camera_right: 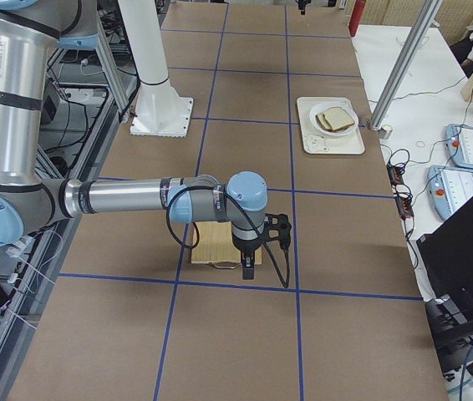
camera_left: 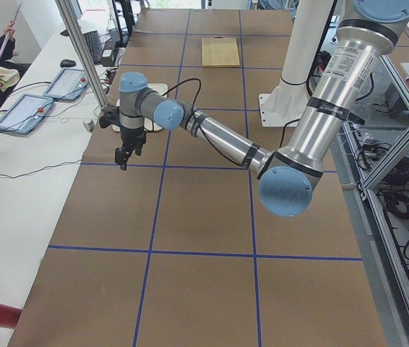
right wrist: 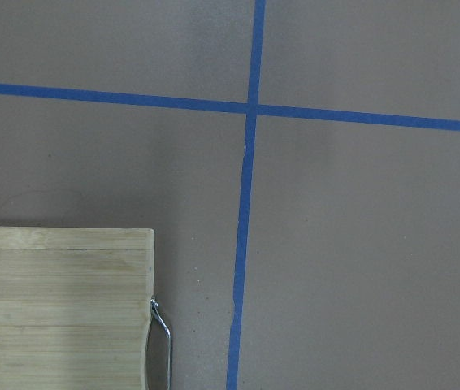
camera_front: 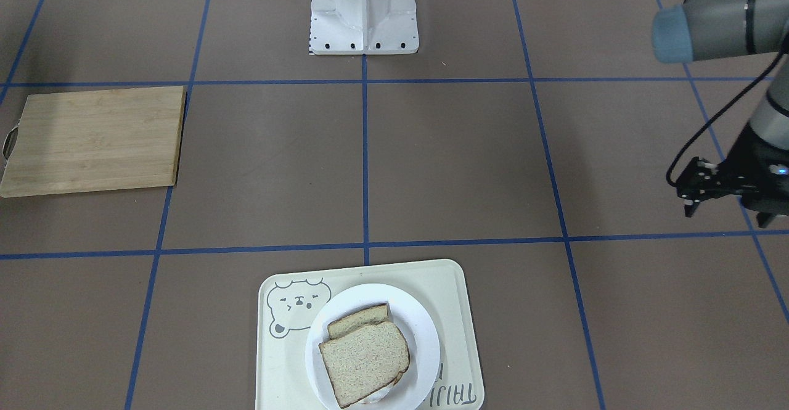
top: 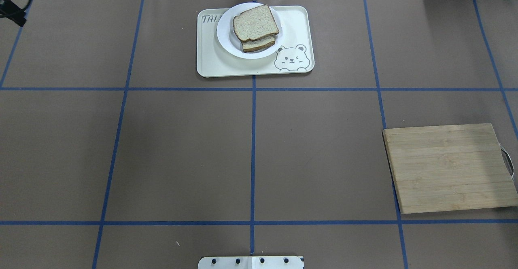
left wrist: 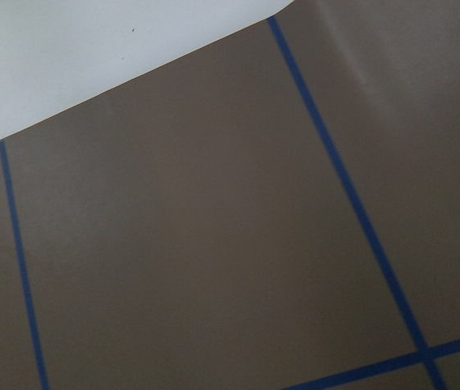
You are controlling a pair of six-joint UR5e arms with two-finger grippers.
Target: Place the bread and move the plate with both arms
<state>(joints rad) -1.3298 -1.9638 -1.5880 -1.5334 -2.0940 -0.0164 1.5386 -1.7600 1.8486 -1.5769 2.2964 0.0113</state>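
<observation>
The bread (camera_front: pixel 363 364), a pale slice, lies on top of a second slice (camera_front: pixel 357 319) that sticks out from under it. Both rest on the white plate (camera_front: pixel 426 330), which sits on the cream bear tray (camera_front: pixel 459 299) at the table's far middle; the bread (top: pixel 255 22) and plate (top: pixel 224 34) also show in the overhead view. My left gripper (camera_front: pixel 689 205) hangs empty above bare table far to the robot's left, its fingers wide open. My right gripper (camera_right: pixel 247 266) hovers over the cutting board's outer edge; I cannot tell if it is open.
A wooden cutting board (top: pixel 449 168) with a metal handle (right wrist: pixel 161 341) lies bare on the robot's right side. The white arm base (camera_front: pixel 363 21) stands at the robot's edge. Blue tape lines cross the brown table cover.
</observation>
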